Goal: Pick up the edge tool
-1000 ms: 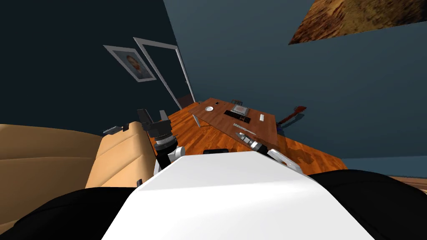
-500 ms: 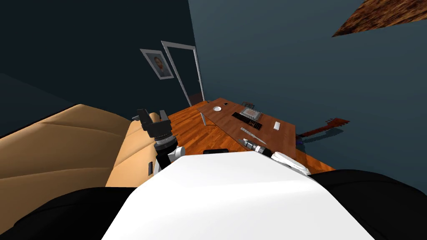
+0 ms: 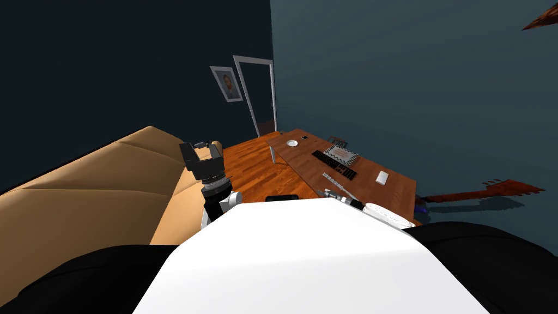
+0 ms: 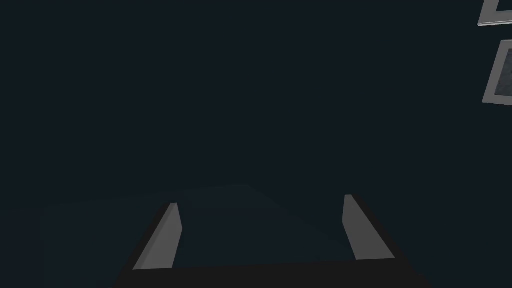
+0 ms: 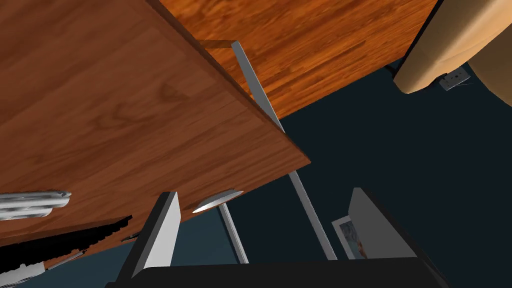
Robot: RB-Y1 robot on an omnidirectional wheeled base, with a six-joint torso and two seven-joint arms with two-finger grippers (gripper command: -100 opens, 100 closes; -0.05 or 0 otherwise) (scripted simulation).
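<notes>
Working on approach step, nothing grabbed yet. Thin grey edge tool (image 3: 333,182) lying on brown wooden tabletop (image 3: 297,158), near end, just beside right end effector (image 5: 264,191), fingers spread apart. Left end effector (image 4: 260,227) gaping too. Next probably needing lowering and lining up over tool.

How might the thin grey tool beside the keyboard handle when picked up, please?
The thin grey tool looks slender and straight, so probably stiff and light. Lying flat on the table, it may slide rather than roll.

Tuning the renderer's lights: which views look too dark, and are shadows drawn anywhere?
Head view: well lit, the guitar throws a soft shadow beside it. Left wrist view: very dim around the left tool. Right wrist view: table brightly lit, no glare.
</notes>
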